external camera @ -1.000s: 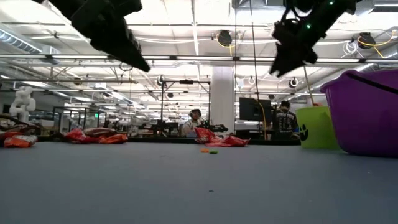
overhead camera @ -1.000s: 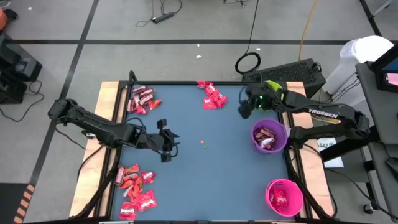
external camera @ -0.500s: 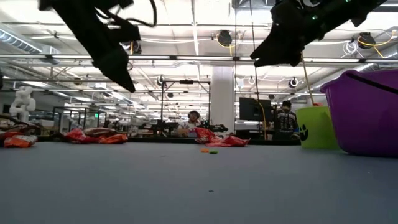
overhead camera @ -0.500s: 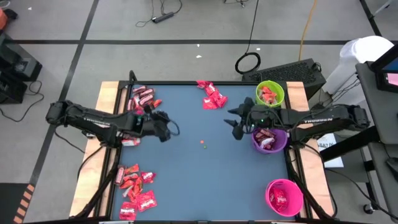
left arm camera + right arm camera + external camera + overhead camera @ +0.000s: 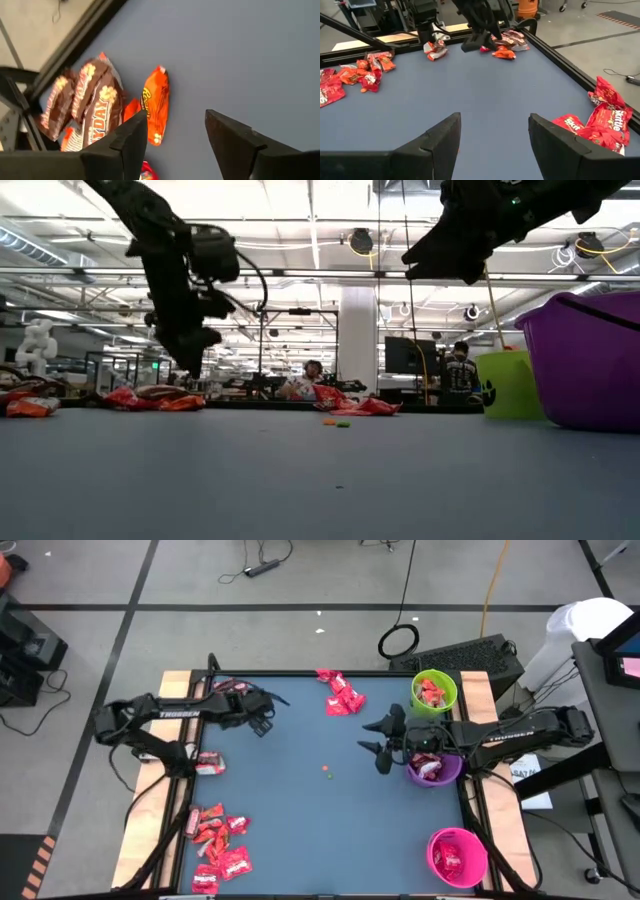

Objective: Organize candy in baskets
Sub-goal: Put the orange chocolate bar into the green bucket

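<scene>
High view is showing the left gripper [image 5: 264, 724] hanging above the tabletop's far-left corner, just beside the pile of maroon and orange candy [image 5: 228, 698] there; a second ago it was out over the left-middle of the blue mat. Its fingers are standing apart with nothing between them, and the left wrist view is looking straight down past them at an orange wrapper [image 5: 155, 105]. I'd judge it is lining up its next pick.

The right gripper [image 5: 378, 741] is now hovering over the mat just inside the purple basket [image 5: 432, 762], fingers spread wide and empty; a second ago it was up over the lime green basket [image 5: 434, 690] at the far-right corner, which is holding red candy. That looks like a drop finished.

More candy is lying along the far edge [image 5: 341, 695] and at the near-left corner [image 5: 216, 843]. The pink basket [image 5: 457, 857] is sitting at the near-right corner, partly filled. Plenty is left to sort.
</scene>
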Robot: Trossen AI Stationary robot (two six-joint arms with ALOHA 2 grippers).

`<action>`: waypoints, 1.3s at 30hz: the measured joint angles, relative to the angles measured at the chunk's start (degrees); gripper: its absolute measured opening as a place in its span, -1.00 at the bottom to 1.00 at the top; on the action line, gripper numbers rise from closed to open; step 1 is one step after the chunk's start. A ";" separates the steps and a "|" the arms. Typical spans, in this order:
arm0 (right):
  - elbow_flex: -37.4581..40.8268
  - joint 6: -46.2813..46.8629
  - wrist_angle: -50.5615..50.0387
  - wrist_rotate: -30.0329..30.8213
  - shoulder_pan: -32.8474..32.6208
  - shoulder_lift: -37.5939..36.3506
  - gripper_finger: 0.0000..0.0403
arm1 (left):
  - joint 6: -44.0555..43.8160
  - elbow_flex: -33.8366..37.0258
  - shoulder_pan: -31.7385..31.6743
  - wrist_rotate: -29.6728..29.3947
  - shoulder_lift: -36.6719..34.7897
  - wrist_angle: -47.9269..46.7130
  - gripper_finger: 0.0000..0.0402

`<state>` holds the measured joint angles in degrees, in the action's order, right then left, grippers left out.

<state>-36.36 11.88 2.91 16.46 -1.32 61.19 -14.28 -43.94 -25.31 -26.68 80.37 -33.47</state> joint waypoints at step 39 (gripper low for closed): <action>-0.02 -4.25 7.09 -0.25 -0.76 11.00 0.09 | 12.19 0.13 0.75 14.28 -1.16 6.86 -0.94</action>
<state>-36.38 7.62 9.99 16.22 -2.08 72.19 -2.09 -43.81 -24.56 -12.40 79.22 -26.61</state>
